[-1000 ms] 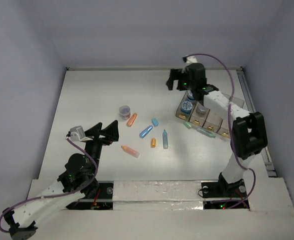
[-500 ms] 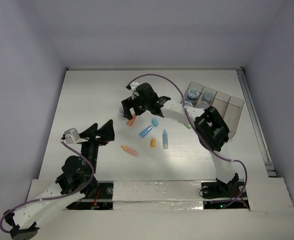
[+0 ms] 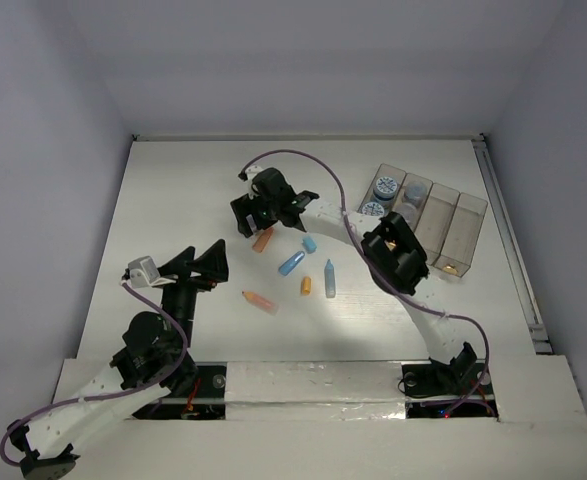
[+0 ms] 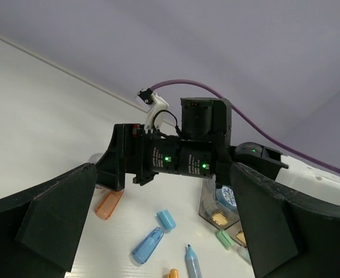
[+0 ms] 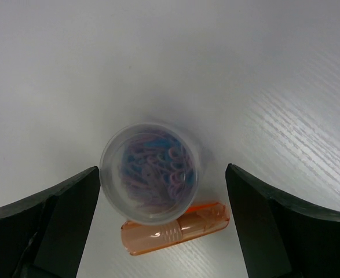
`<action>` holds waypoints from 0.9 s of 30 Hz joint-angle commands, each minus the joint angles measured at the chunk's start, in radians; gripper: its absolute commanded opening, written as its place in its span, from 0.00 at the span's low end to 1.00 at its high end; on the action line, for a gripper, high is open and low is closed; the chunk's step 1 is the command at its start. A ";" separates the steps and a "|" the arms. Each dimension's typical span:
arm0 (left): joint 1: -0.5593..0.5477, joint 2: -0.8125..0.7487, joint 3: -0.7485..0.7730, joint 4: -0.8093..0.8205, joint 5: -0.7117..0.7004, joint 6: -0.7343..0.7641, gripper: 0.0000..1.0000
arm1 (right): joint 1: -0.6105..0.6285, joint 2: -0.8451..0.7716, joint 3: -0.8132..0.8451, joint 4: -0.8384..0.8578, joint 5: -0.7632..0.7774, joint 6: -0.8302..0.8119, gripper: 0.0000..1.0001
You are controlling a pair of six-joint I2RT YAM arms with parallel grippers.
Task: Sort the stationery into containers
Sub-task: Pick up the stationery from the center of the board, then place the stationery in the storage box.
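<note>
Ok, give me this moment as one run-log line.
right tool open above clear tub | orange stick beside tub | left tool open, empty | box holds blue tubs

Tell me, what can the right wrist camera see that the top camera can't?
Only the right wrist view: the inside of the little clear tub, full of blue and purple clips, sitting between open fingers. From above, the right gripper hides it. Only the top view: the organiser box, the left gripper, open, and the loose blue sticks. Both: the orange stick beside the tub, and the white table.
</note>
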 commanded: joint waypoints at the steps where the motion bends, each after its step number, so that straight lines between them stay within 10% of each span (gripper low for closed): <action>1: 0.001 -0.010 0.006 0.021 0.012 -0.003 0.99 | 0.011 0.024 0.063 0.045 0.033 0.034 0.90; 8: 0.001 -0.005 0.006 0.025 0.021 -0.004 0.99 | 0.020 0.022 0.079 0.093 0.054 0.068 0.55; 16: 0.001 0.013 0.008 0.032 0.026 -0.006 0.99 | 0.020 -0.077 0.188 0.174 0.129 0.037 0.44; 27: 0.001 0.045 0.013 0.063 0.132 -0.027 0.99 | -0.227 -0.825 -0.659 0.462 0.271 0.129 0.44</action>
